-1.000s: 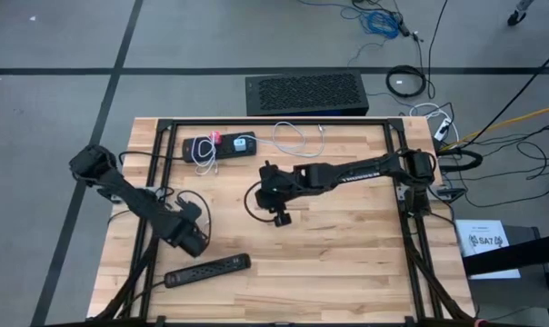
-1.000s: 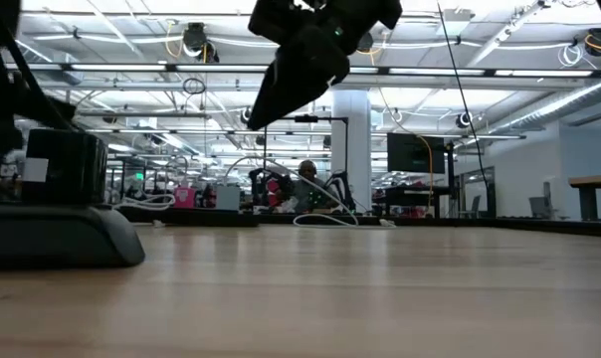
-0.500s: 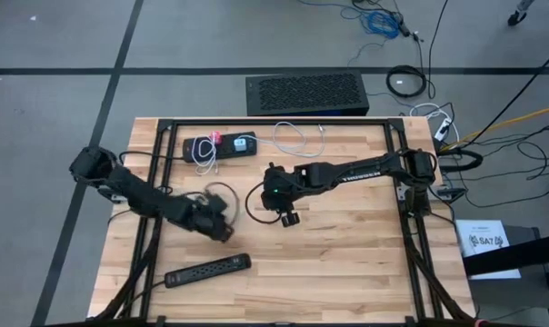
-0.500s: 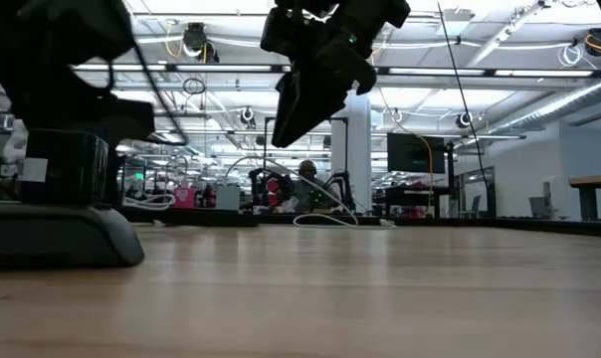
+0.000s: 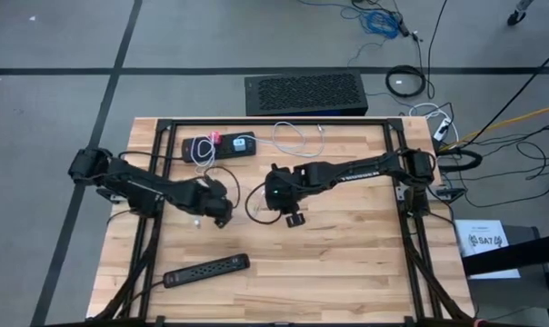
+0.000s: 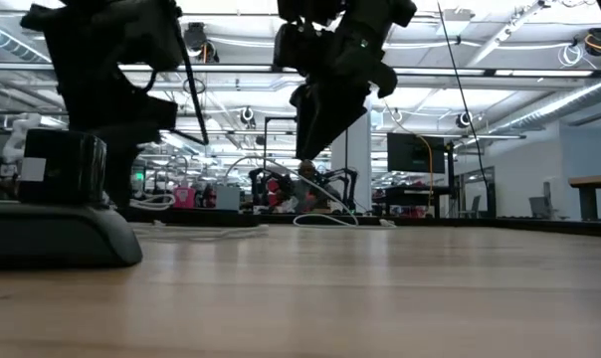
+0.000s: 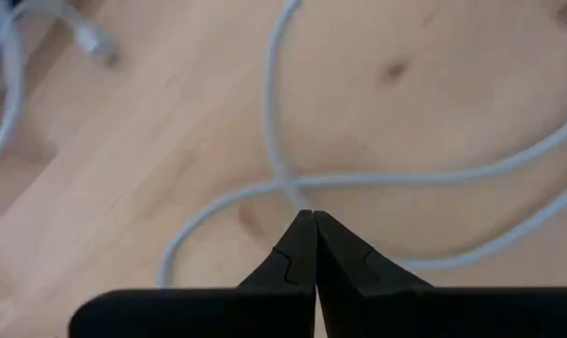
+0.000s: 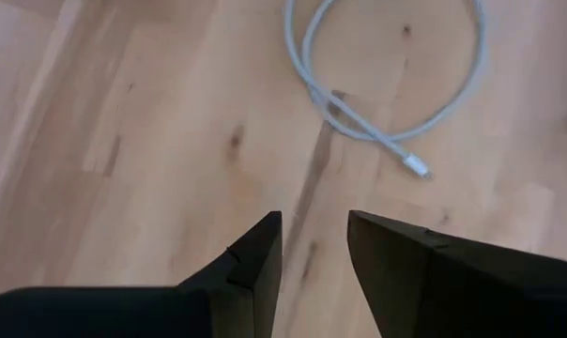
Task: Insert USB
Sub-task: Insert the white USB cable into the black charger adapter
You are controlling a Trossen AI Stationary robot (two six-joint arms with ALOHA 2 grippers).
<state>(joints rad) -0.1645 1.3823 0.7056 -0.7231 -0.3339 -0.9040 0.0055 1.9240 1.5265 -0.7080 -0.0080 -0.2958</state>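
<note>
nearby, a white cable (image 7: 293, 178) lies under the clenched left end effector (image 7: 314, 218); right end effector (image 8: 314, 230) released, empty.

Some lettering in the overhead view is sharp enough to read.

Overhead, table-level, two close wrist views

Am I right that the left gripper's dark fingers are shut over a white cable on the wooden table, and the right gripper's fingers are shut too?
Not quite. The left gripper is shut over the white cable on the wooden table, but the right gripper stands open: the right wrist view shows a clear gap between its fingers, with nothing held.
</note>
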